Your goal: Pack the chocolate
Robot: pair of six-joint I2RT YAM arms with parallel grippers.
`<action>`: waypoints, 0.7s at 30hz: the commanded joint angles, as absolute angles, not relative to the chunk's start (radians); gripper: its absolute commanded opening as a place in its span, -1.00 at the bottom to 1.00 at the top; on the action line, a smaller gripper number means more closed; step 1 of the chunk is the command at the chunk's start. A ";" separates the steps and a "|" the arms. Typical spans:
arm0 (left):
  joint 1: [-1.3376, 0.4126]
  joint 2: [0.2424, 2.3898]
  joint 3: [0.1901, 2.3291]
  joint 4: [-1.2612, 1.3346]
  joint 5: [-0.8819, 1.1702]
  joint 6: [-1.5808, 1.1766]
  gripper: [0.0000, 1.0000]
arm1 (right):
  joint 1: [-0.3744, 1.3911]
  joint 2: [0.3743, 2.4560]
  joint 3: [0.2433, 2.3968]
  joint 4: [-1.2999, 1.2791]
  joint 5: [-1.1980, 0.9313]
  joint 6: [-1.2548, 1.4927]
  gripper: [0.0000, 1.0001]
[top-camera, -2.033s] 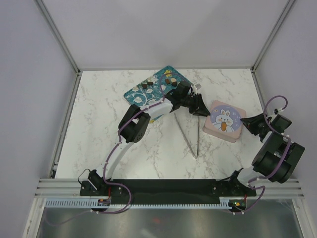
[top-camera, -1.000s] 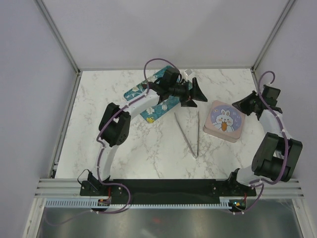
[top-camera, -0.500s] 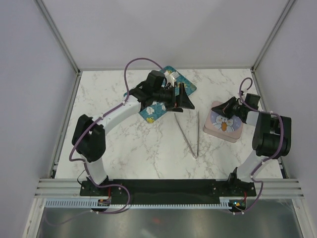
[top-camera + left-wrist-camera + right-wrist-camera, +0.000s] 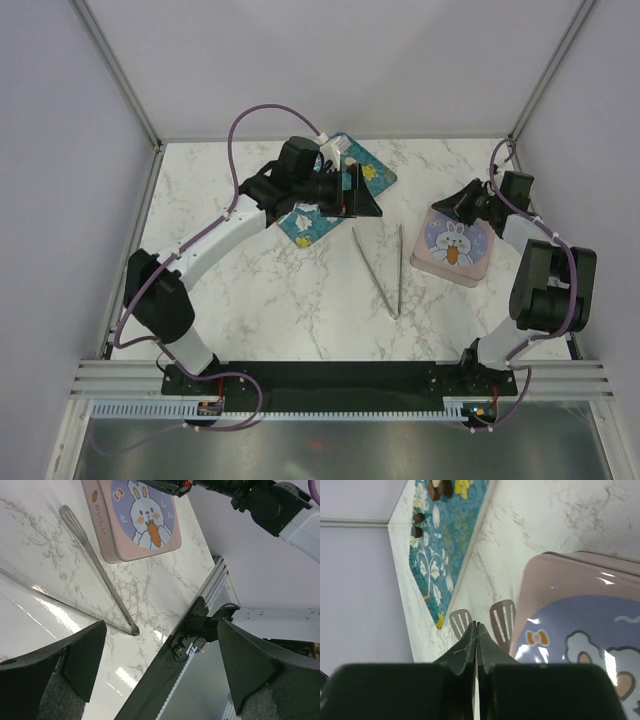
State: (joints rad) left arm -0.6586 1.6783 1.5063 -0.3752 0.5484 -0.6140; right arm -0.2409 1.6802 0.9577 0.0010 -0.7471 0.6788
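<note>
Our left gripper [image 4: 161, 627] stands wide apart near the tongs [image 4: 96, 566], likely to grab them. Our right gripper [image 4: 476, 626], pinched together, hovers above the tin [image 4: 580, 600], perhaps to pry it open. The chocolate [image 4: 417, 524] lies on the tray [image 4: 445, 547].

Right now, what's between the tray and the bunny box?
The tongs lie on the table between the tray and the box. The top view shows it best.

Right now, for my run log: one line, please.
left gripper open by tray | right gripper shut by tin | tongs lying free
</note>
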 commanded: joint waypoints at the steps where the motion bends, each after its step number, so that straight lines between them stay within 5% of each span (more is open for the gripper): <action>1: -0.657 1.591 1.516 -0.379 0.505 -0.549 0.99 | -0.235 1.602 0.959 -0.037 -0.741 0.650 -0.92; 13: -0.657 1.511 1.439 -0.385 0.479 -0.526 0.99 | -0.282 1.540 0.650 -0.164 -0.592 0.535 -0.98; 21: -0.655 1.486 1.433 -0.388 0.460 -0.514 0.99 | -0.488 1.434 0.578 -0.374 -0.433 0.456 -0.96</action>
